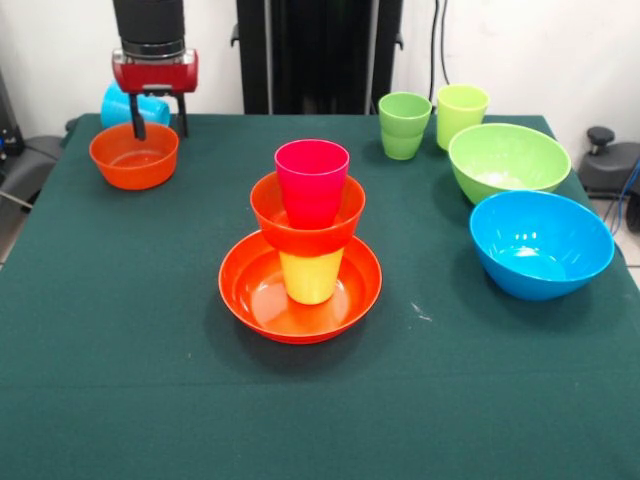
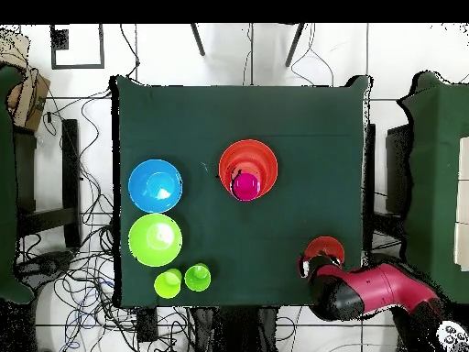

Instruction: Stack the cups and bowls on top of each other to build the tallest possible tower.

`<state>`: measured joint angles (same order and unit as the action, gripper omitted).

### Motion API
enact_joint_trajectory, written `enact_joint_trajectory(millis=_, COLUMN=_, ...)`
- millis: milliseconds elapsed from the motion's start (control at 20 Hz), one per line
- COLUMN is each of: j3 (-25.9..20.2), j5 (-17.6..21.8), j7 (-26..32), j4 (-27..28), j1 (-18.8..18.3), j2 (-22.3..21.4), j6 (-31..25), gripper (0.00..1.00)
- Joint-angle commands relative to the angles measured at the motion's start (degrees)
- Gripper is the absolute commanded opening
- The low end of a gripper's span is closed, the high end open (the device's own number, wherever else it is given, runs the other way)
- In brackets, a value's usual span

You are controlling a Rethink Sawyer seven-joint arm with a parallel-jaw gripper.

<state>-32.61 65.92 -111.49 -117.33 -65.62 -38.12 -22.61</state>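
The tower stands mid-table: a wide orange bowl [image 1: 262, 300] [image 2: 264, 158] holds a yellow cup [image 1: 311, 276], a small orange bowl [image 1: 300, 238] sits on that cup, and a pink cup [image 1: 312, 180] [image 2: 245, 185] stands in it. Another small orange bowl [image 1: 133, 155] [image 2: 323, 249] sits at the far left in the front view. My gripper [image 1: 160, 128] [image 2: 309, 267] hangs open and empty over that bowl's far rim, one finger over the bowl's inside and the other just outside its right rim. A sky-blue cup [image 1: 120, 105] lies behind the gripper.
A light green cup [image 1: 404, 125] [image 2: 197, 276] and a yellow-green cup [image 1: 461, 112] [image 2: 168, 283] stand at the far right. A large lime green bowl [image 1: 508, 160] [image 2: 155, 238] and a large blue bowl [image 1: 541, 243] [image 2: 155, 184] sit in front of them.
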Motion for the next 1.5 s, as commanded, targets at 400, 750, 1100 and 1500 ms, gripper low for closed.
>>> enact_joint_trajectory(millis=400, j3=5.53, j5=6.56, j7=-0.6, j4=2.28, j1=4.47, j2=5.02, j6=6.56, gripper=1.0)
enact_joint_trajectory(millis=750, j3=7.83, j5=7.93, j7=-1.56, j4=5.45, j1=6.58, j2=8.13, j6=8.89, gripper=1.0)
enact_joint_trajectory(millis=1100, j3=11.31, j5=9.25, j7=-3.92, j4=7.68, j1=9.54, j2=10.32, j6=12.13, gripper=1.0)
enact_joint_trajectory(millis=1500, j3=13.23, j5=8.53, j7=-2.72, j4=9.39, j1=11.03, j2=10.67, j6=14.19, gripper=0.0)
